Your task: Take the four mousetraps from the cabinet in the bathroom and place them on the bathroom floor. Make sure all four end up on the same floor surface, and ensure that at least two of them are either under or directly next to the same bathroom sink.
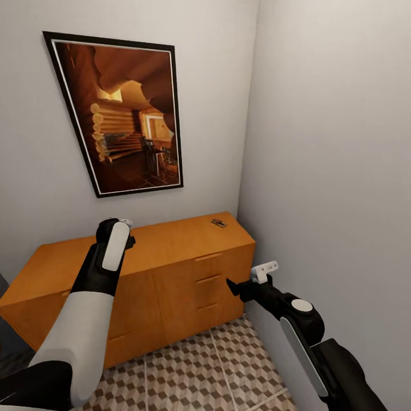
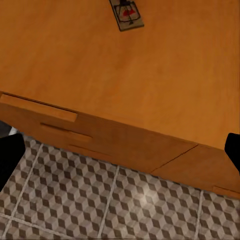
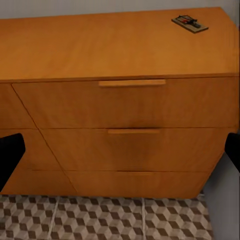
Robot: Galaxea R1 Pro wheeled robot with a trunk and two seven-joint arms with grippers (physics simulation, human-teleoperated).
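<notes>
The orange-tan cabinet (image 1: 171,268) stands against the back wall with its drawers closed. One tan mousetrap (image 1: 218,223) with dark metal parts lies flat on its top near the right back corner. My left gripper (image 1: 117,222) hovers over the middle of the cabinet top, open and empty. In the left wrist view the mousetrap (image 2: 127,14) lies far beyond the fingers (image 2: 10,160). My right gripper (image 1: 231,283) floats open in front of the right-hand drawers (image 3: 132,105), below the mousetrap (image 3: 190,23). Cube-patterned floor tiles (image 1: 200,371) run in front of the cabinet.
A framed picture (image 1: 123,114) hangs on the back wall above the cabinet. A plain grey wall (image 1: 331,171) closes the right side, tight against the cabinet's right end and close to my right arm. Bar handles (image 3: 132,83) stick out from the drawer fronts.
</notes>
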